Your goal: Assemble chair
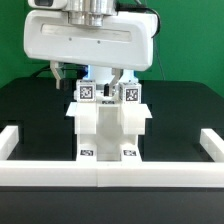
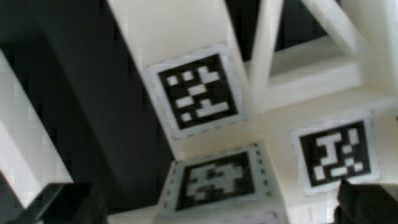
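With jaws spread fully and holding nothing, gripper [image 1: 104, 74] hangs directly above chair [image 1: 107, 125]. Chair stands against white rail [image 1: 60, 169], long axis upright, tagged posts just under fingertips. Contact apparently absent; wrist view too close to confirm.

Exterior frontal, level; wrist close, sharing chair [image 1: 108, 118]
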### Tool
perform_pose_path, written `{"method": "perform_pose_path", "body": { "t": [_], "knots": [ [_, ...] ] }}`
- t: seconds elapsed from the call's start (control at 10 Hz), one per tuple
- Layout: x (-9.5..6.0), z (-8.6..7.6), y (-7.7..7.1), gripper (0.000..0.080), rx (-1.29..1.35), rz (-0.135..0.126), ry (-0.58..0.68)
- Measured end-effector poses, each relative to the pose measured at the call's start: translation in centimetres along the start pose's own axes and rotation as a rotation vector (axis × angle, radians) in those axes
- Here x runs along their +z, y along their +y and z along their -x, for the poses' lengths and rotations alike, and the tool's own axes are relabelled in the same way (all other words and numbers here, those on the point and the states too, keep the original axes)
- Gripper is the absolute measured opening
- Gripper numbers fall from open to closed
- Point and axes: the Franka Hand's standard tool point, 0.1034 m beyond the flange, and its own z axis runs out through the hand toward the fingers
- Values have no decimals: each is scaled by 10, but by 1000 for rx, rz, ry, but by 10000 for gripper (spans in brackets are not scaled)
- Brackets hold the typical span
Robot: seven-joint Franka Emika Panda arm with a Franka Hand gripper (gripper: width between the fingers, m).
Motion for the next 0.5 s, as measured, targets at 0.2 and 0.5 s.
{"method": "perform_pose_path", "body": {
  "t": [0.2,0.5],
  "knots": [
    [0,0,1,649,-130,1,0],
    [0,0,1,532,-166,1,0]
  ]
}}
